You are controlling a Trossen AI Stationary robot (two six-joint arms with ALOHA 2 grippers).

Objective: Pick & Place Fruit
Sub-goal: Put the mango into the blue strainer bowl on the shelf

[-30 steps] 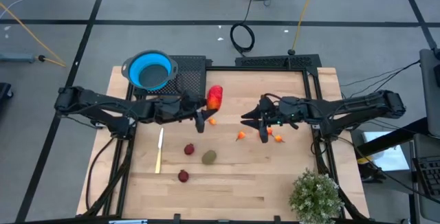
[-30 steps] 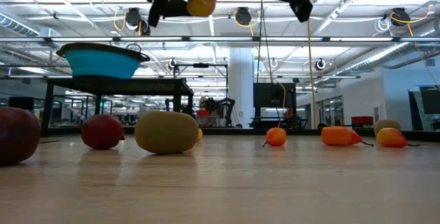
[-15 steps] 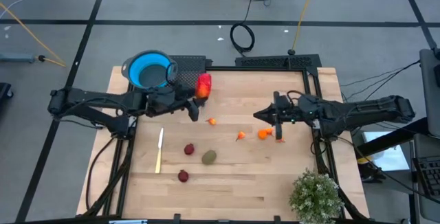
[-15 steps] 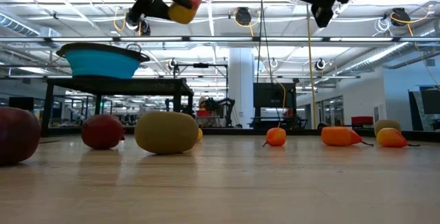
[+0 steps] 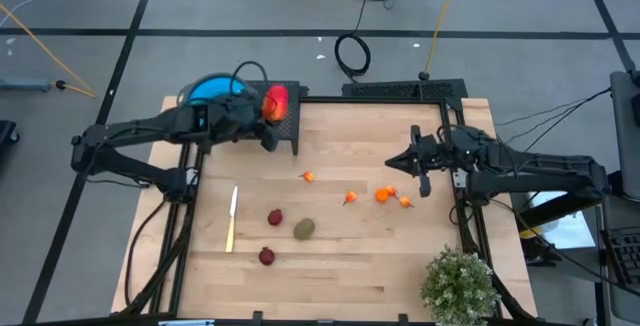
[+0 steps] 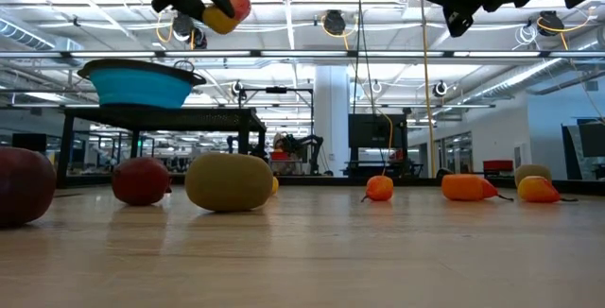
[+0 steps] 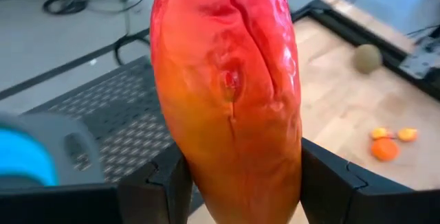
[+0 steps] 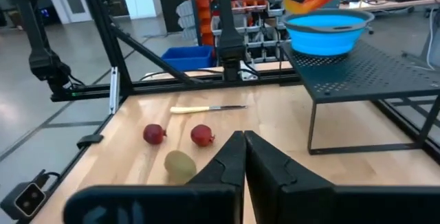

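The left gripper (image 5: 268,116) pinches the long red-orange fruit (image 5: 274,103) in the air just beside the blue bowl (image 5: 207,90). The right gripper (image 5: 421,174), fingers pressed together and empty, hovers well apart from the bowl.

The bowl (image 5: 212,91) sits on the raised mesh shelf (image 5: 283,106) at the tabletop's (image 5: 340,266) far left corner. The left end effector (image 5: 262,118) hangs over that shelf just beside the bowl, clamping the elongated fruit (image 5: 274,103) between its fingers. The knife (image 5: 232,218) lies near the left edge, with two round fruits (image 5: 275,217) (image 5: 266,256) and an oval fruit (image 5: 304,228) to its right, toward the near edge. Tiny fruits (image 5: 308,177) (image 5: 350,198) (image 5: 384,194) are strung across the middle (the rightmost ones clustered together). The right end effector (image 5: 419,171), fingers together, hovers above the right side just beyond that cluster. A potted plant (image 5: 458,284) stands at the near right corner.
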